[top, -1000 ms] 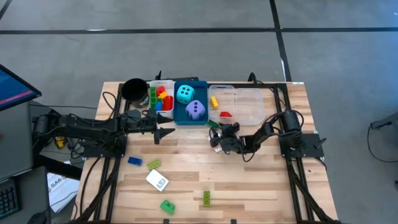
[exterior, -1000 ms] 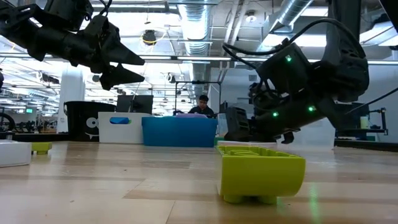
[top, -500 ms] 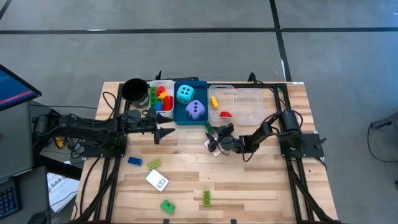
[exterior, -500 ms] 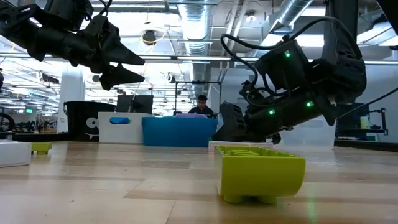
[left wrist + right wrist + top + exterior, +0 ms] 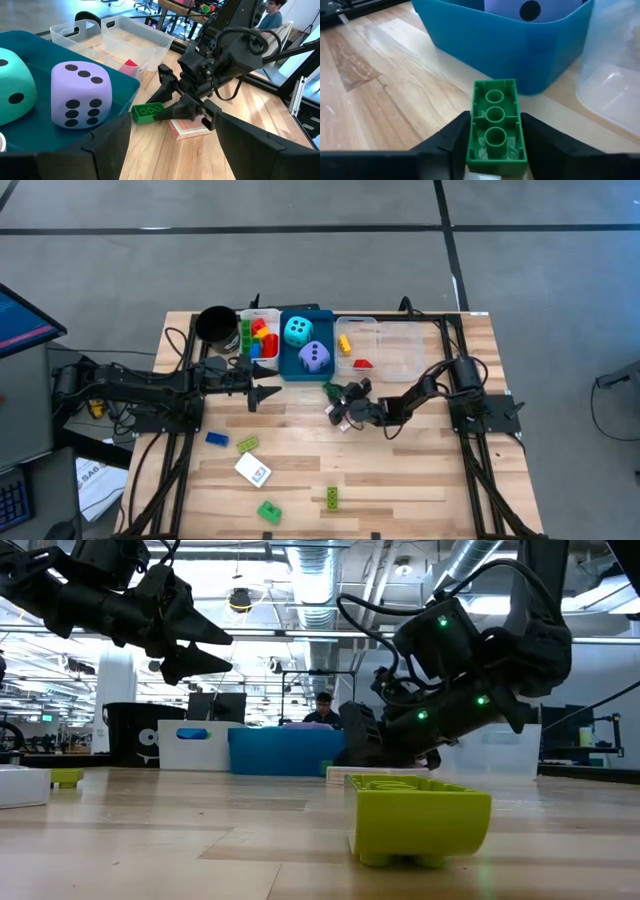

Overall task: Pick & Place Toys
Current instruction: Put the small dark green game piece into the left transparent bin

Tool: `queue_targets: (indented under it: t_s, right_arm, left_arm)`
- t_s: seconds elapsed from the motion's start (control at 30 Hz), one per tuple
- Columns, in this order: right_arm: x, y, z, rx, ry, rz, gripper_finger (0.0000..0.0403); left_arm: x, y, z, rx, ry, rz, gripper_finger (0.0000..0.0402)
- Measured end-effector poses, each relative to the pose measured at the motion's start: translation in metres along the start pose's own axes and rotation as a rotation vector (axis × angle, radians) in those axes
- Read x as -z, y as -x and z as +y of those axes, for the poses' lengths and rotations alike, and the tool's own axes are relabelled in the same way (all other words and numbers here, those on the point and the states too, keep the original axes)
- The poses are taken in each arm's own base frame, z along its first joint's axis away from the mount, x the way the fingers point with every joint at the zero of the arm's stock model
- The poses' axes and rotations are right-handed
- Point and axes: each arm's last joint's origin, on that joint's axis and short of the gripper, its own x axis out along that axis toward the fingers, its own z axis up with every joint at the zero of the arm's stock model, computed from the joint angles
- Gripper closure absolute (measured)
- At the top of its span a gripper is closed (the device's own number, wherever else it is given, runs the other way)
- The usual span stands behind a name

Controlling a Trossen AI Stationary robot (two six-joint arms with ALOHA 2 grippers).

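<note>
Wooden slatted table [image 5: 400, 480], open workshop beyond it in the low view.

Green brick [image 5: 495, 127] — sits between the fingers of the right gripper [image 5: 338, 402], which flank its two long sides; from the right wrist view the jaws stand closed up against it. Whether it is lifted or resting on the board I cannot tell. Location: near table centre, just at 6 o'clock of the blue tray [image 5: 307, 370], which holds the cyan die [image 5: 297, 331] and purple die [image 5: 315, 357]. A white/pink card [image 5: 186, 127] lies on the wood right under the gripper.

Handling judgement: rigid moulded plastic, light, smooth-sided — likely slippery, so grip across the flat long walls, mid-length, not on the studs.

Outward: clear tray [image 5: 380, 350] at 1 o'clock of the brick, white tray [image 5: 259, 338] of bricks at 10 o'clock. Left gripper [image 5: 268, 393] waits at 9 o'clock, fingers spread, empty.
</note>
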Motion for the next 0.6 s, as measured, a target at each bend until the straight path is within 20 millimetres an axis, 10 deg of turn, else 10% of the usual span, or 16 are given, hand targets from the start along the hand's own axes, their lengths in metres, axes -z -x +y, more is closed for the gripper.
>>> queue_targets:
  t_s: [0.6]
  right_arm:
    - [-0.008,-0.002,0.016,-0.023,0.026,0.007,0.0267]
  left_arm:
    - [0.0,0.0,0.0,0.0,0.008,0.0,0.0121]
